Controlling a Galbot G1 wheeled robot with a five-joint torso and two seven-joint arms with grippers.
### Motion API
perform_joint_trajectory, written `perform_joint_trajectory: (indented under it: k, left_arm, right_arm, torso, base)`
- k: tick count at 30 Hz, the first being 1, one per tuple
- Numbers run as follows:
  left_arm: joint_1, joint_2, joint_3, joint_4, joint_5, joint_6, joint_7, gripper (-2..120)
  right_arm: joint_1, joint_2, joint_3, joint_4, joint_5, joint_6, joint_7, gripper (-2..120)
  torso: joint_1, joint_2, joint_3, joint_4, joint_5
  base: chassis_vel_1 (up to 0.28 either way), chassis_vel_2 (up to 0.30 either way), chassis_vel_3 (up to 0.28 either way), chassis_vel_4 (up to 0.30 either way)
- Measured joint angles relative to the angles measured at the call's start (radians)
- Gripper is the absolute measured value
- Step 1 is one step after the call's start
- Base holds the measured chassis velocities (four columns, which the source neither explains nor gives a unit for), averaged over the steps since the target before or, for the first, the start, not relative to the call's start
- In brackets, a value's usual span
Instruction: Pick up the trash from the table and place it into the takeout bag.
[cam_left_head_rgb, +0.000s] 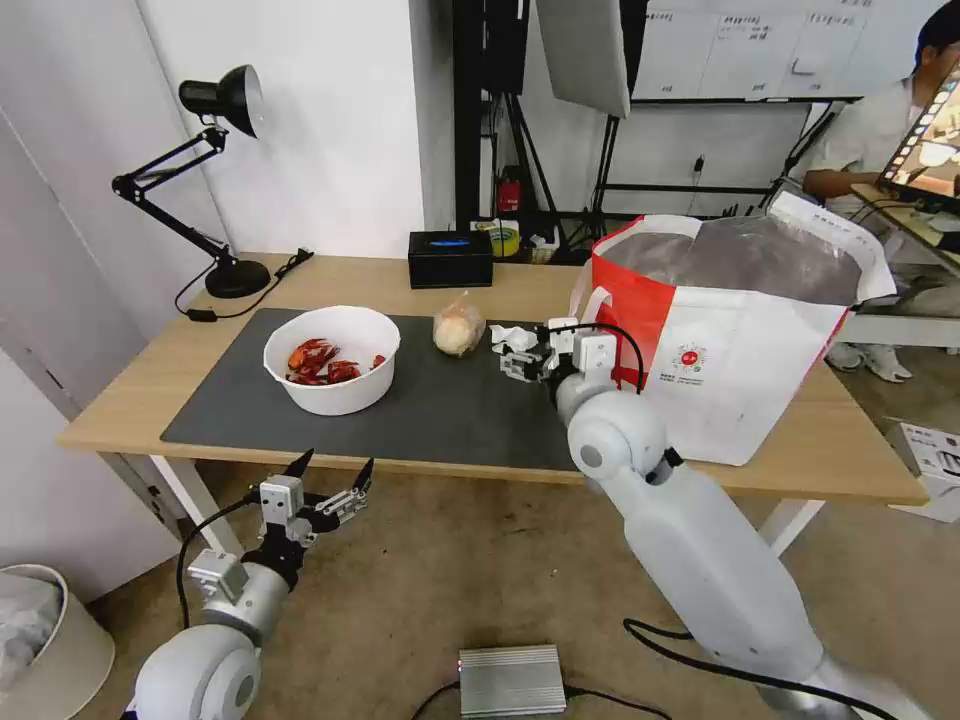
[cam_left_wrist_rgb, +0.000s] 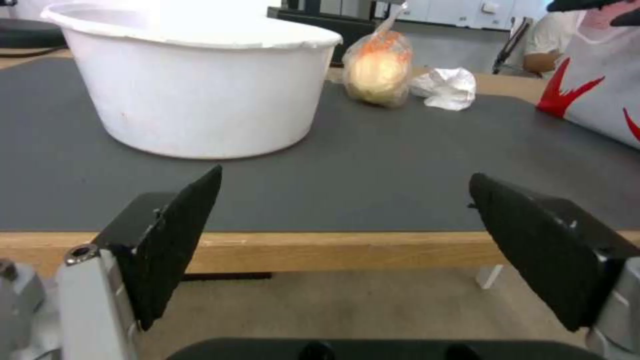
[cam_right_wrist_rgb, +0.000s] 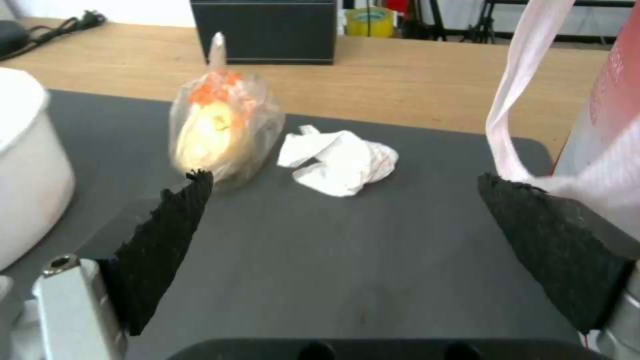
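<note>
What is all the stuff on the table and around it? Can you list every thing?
bowl: one, white, red crayfish shells inside, left part of the dark grey mat
bagged bun: one, pale, in a clear bag, mat's middle
tissue: one, white, crumpled, beside the bun toward the bag
takeout bag: one, white and red, foil-lined, right end of the table
black box: one, back edge of the table
desk lamp: one, black, back left corner
mat: one, dark grey
table: one, light wood, white legs
metal box: one, silver, on the floor
left gripper: open, in front of the table's front edge
right gripper: open, over the mat near the tissue
</note>
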Motion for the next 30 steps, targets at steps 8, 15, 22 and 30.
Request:
perform_joint_trajectory:
  k: [8, 15, 22, 30]
  left_arm:
    - [0.008, -0.021, 0.0, -0.001, 0.008, -0.002, 0.001, 100]
    - [0.013, -0.022, -0.006, -0.006, 0.008, -0.004, 0.001, 100]
    - [0.015, -0.024, -0.009, -0.009, 0.008, -0.005, 0.001, 100]
    - [0.012, -0.023, -0.011, -0.008, 0.005, -0.008, 0.001, 100]
  right_arm:
    - [0.121, 0.122, -0.031, -0.216, -0.035, -0.005, 0.04, 100]
    - [0.167, 0.189, -0.033, -0.332, -0.066, -0.005, 0.047, 100]
    - [0.2, 0.221, -0.024, -0.417, -0.075, -0.003, 0.047, 100]
    - [0.232, 0.251, -0.01, -0.518, -0.111, 0.005, 0.024, 100]
  torso:
    - [0.0, 0.0, 0.0, 0.0001, -0.0001]
    - [0.0, 0.0, 0.0, 0.0001, 0.0]
    - [0.0, 0.0, 0.0, 0.0001, 0.0]
    - [0.0, 0.0, 0.0, 0.0, 0.0]
  base:
    - [0.0, 0.0, 0.0, 0.0]
    - [0.0, 0.0, 0.0, 0.0]
    - [0.0, 0.0, 0.0, 0.0]
    - [0.0, 0.0, 0.0, 0.0]
